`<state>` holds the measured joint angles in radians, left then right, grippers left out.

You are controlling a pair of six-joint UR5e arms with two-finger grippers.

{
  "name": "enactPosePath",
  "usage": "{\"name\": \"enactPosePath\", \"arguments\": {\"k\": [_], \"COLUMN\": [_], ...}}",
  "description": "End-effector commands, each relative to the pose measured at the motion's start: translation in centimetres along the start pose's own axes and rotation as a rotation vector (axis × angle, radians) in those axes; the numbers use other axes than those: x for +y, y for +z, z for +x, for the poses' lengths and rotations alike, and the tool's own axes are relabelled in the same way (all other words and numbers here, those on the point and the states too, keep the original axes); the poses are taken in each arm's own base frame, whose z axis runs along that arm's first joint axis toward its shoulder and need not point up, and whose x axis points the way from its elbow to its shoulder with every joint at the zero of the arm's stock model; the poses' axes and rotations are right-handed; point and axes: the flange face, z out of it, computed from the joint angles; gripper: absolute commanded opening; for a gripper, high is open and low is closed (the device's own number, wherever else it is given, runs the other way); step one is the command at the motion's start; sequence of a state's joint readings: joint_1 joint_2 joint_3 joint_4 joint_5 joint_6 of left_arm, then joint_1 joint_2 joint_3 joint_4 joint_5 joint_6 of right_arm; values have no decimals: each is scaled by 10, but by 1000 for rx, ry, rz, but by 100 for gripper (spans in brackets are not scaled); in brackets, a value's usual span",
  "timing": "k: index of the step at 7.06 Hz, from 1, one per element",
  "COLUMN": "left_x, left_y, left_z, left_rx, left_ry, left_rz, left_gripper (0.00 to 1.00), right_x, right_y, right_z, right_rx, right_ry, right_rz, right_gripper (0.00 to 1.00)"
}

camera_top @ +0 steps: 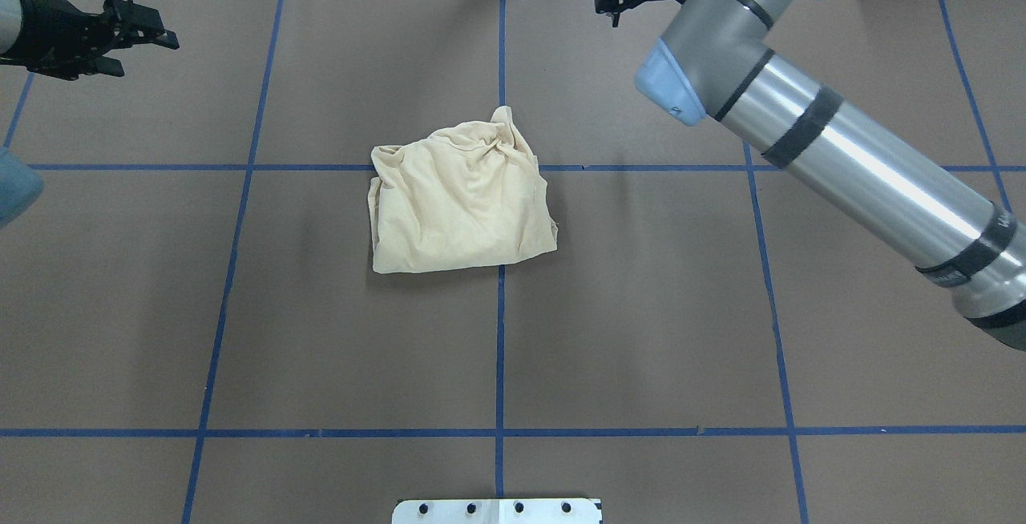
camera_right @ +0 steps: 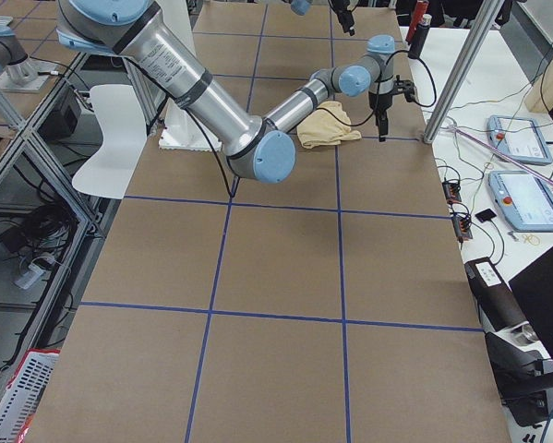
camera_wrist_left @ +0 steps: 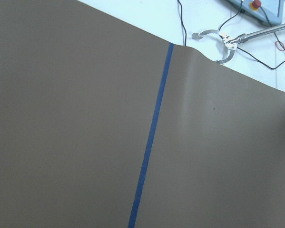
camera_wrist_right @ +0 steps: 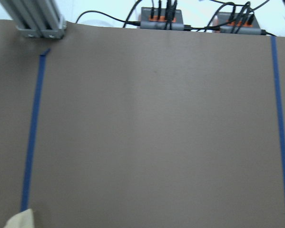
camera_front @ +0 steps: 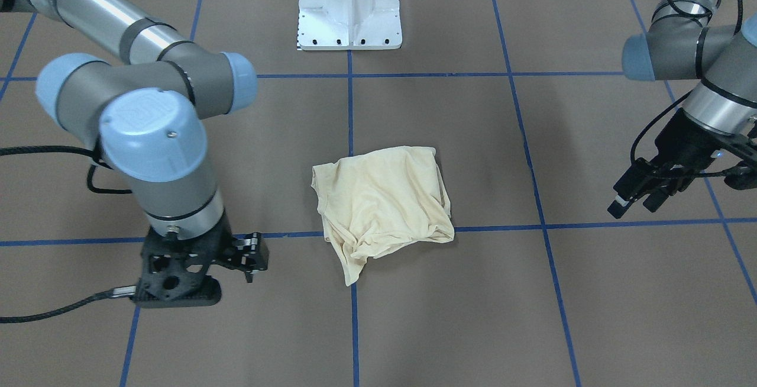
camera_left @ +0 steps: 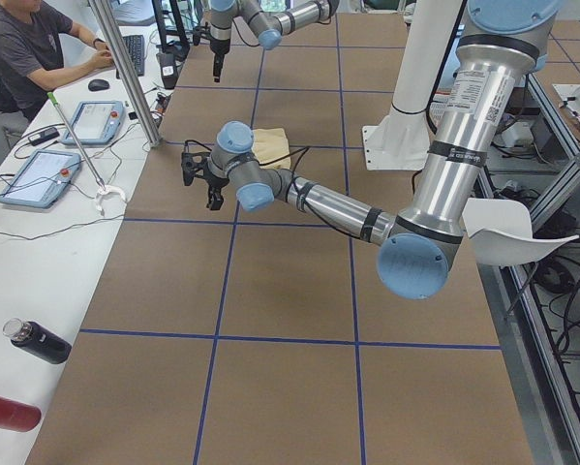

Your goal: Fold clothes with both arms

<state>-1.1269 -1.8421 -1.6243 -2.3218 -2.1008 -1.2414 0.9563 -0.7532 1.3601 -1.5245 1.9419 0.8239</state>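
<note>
The pale cream-yellow T-shirt lies folded into a rumpled, roughly square bundle near the middle of the brown tabletop, over a crossing of blue tape lines. The left end effector hangs well off to one side of it, fingers spread apart with nothing between them. The right end effector hovers off the shirt's other side, clear of the fabric. From these angles I cannot tell whether its fingers are apart or together.

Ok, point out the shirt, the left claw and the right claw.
shirt (camera_top: 461, 203), overhead view, middle of the folded bundle.
left claw (camera_front: 636, 205), front-facing view, midway between its fingertips.
right claw (camera_front: 253, 257), front-facing view, at its fingers.
</note>
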Motion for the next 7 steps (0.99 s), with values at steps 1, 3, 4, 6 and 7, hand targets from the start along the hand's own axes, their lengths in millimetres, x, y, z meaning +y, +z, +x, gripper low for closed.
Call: {"name": "enactPosePath", "arguments": {"k": [1, 3, 4, 6, 7], "left_x": [-4, 11, 8, 14, 3], "left_y": [-20, -17, -12, -13, -23], "left_z": [-23, -73, -82, -107, -123], "left_rx": [50, 31, 10, -29, -70], "left_ry": [54, 62, 52, 333, 386], "left_rz": [32, 28, 31, -1, -28], "left_gripper": [100, 100, 100, 100, 100], "right_x": [17, 24, 33, 60, 81], "right_y": [29, 37, 37, 36, 41], "right_z": [133, 242, 304, 407, 448], "right_rx": [9, 28, 21, 40, 64], "right_ry": [34, 112, 55, -58, -81], "right_rz": [65, -8, -47, -105, -127], "right_gripper": [100, 100, 100, 100, 100]}}
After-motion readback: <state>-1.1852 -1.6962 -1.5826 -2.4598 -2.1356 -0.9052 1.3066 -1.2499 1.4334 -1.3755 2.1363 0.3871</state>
